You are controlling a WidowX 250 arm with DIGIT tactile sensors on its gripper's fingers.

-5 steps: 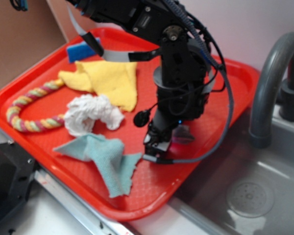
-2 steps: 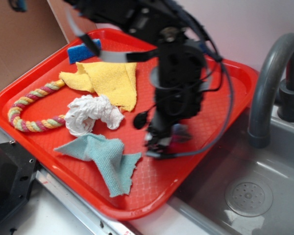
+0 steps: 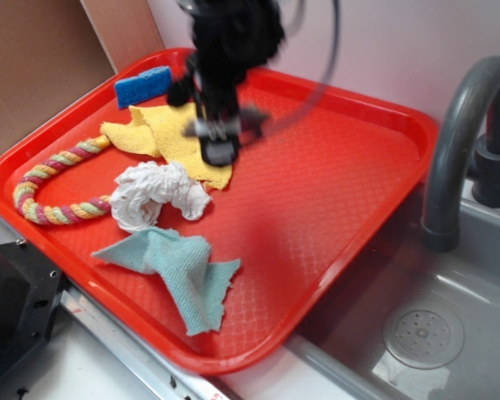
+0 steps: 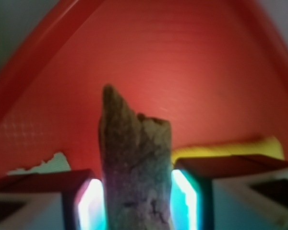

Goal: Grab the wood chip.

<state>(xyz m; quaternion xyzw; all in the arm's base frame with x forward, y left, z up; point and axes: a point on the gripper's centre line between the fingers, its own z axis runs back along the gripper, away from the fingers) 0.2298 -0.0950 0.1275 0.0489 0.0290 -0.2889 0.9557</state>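
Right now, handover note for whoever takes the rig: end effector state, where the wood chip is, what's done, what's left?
End effector: shut on the wood chip, chip upright between the pads, jagged end sticking out.
Position: arm raised over the red tray, above the yellow cloth; motion-blurred in the exterior view.
Done: chip grabbed and off the tray.
Left: nothing but holding the grip. The white cloth, teal cloth, rope and blue sponge lie on the tray.

A red tray [image 3: 350, 167] carries cloths [image 3: 183, 271], rope [image 3: 50, 183] and sponge [image 3: 142, 86].

Red tray [image 3: 350, 208], brown-grey wood chip [image 4: 134, 172], yellow cloth [image 3: 179, 133] (teal one [image 3: 183, 271] too)
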